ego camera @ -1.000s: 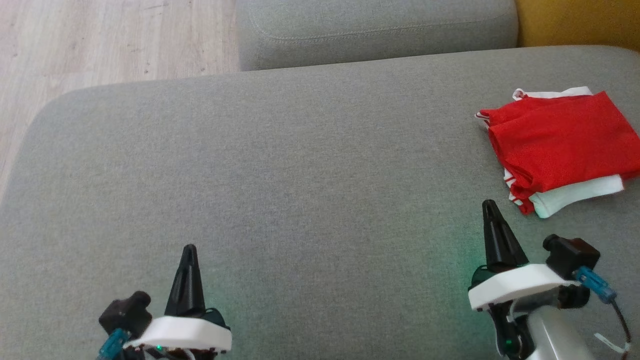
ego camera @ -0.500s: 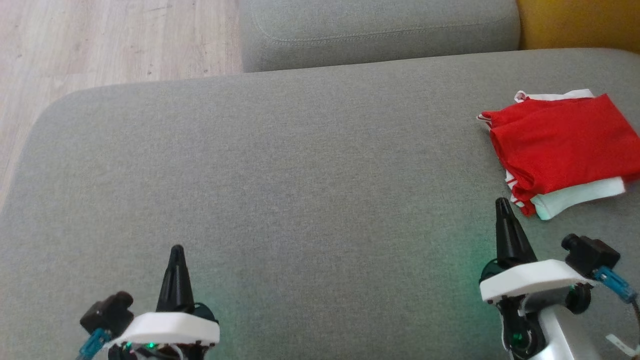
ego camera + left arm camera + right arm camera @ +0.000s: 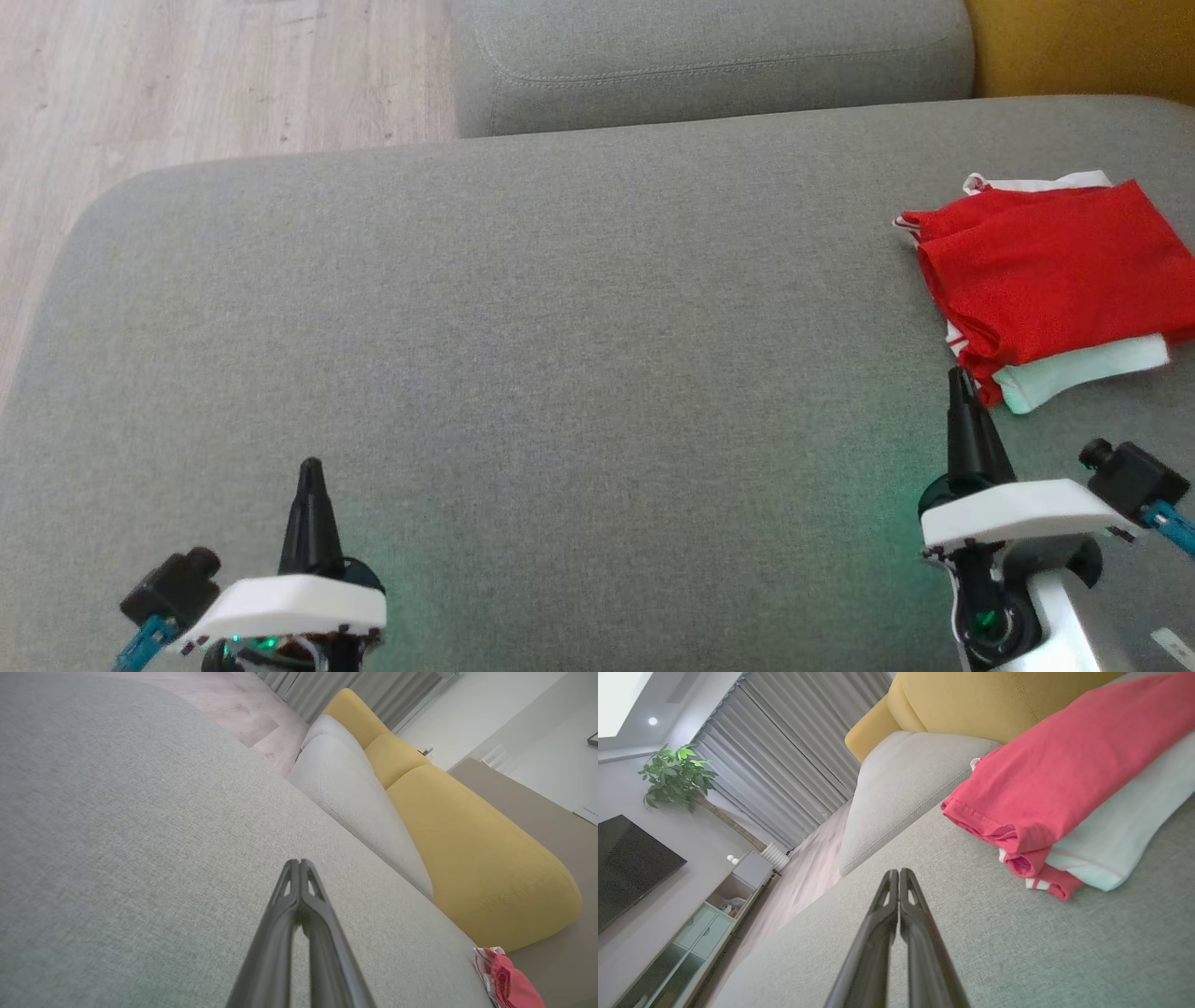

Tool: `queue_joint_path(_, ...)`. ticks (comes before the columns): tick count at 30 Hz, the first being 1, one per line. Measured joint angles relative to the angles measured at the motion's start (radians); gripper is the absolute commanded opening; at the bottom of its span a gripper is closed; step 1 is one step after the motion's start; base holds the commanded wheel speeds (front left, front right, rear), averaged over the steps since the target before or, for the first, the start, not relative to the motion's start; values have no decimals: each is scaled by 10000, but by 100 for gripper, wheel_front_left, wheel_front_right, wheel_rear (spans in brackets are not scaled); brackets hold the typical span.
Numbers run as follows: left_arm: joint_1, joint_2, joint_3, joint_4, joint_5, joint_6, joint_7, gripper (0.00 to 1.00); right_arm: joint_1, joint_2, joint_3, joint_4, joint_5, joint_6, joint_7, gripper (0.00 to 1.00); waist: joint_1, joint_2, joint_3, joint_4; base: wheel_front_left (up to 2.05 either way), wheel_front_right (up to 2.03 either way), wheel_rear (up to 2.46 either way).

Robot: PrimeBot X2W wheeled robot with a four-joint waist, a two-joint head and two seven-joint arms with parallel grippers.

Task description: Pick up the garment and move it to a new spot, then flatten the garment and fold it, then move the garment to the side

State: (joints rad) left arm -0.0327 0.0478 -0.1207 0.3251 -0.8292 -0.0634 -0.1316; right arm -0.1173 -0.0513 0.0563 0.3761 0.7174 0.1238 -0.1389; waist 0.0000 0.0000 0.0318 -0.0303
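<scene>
The garment [image 3: 1055, 271] is red with white parts and lies folded in a neat stack at the far right of the grey sofa seat [image 3: 560, 327]. The right wrist view has the garment [image 3: 1064, 784] just right of and beyond the fingertips, and the left wrist view has the garment [image 3: 507, 982] at the lower right corner. My right gripper [image 3: 959, 378] is shut and empty, its tip just short of the stack's near left corner. My left gripper [image 3: 310, 467] is shut and empty, low on the left over bare seat.
A grey back cushion [image 3: 709, 56] runs along the far edge, with a yellow cushion [image 3: 1083, 47] to its right. Wooden floor [image 3: 187, 84] lies beyond the seat's rounded left corner. A TV cabinet [image 3: 714, 910] and a potted plant [image 3: 677, 779] stand across the room.
Both grippers have drifted outward in the head view, the left one leftward and the right one rightward. The folded garment lies as it did.
</scene>
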Motion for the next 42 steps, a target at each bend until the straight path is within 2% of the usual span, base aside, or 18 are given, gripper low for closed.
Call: queue_joint_path(42,-36,0,938,-196,-3891,-263,1170,0,84,-10,-788,-453,4521,0,1143,0,0,0,-145,153,0,0,0)
